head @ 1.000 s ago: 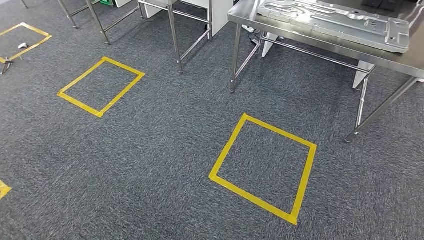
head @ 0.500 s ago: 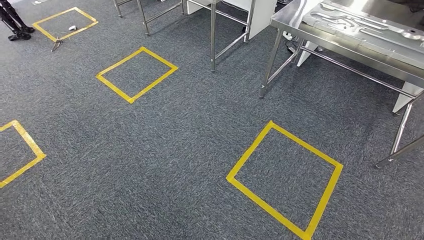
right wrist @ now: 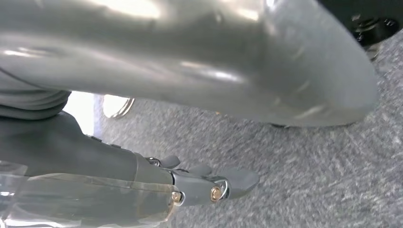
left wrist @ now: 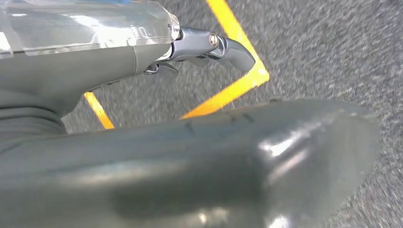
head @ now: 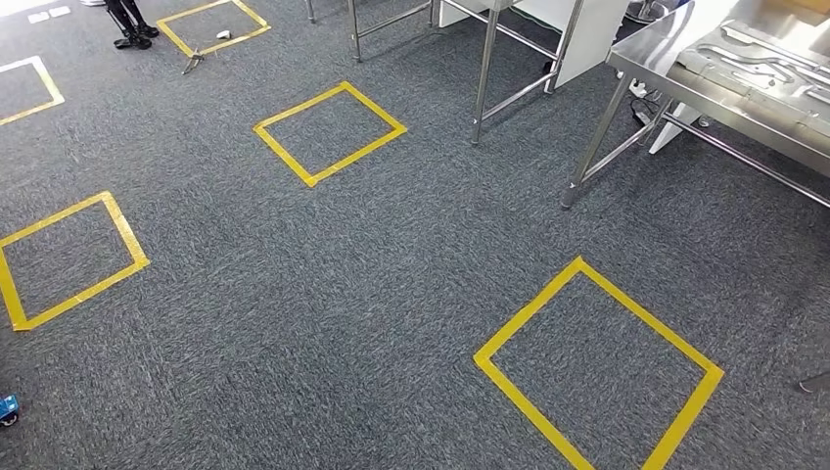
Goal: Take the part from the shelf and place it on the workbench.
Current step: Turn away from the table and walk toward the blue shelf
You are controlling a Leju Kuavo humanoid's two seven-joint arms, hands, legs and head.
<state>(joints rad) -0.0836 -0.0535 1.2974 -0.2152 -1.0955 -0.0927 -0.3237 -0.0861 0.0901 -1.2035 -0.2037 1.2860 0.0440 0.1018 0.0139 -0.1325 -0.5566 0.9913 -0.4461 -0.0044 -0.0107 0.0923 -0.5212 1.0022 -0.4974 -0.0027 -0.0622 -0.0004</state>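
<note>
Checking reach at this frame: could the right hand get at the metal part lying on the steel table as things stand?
Probably not. The metal part lies on the steel table across open carpet, while the right hand hangs low over the floor, holding nothing.

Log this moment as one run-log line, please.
phase: walking, camera turning | left hand: holds nothing | right hand: holds nothing | metal part: on steel workbench | floor: yellow tape squares

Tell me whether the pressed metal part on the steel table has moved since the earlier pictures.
No. The metal part lies the same way along the steel table's near edge; the whole picture has shifted right, carpet squares too, so the camera turned.
</note>
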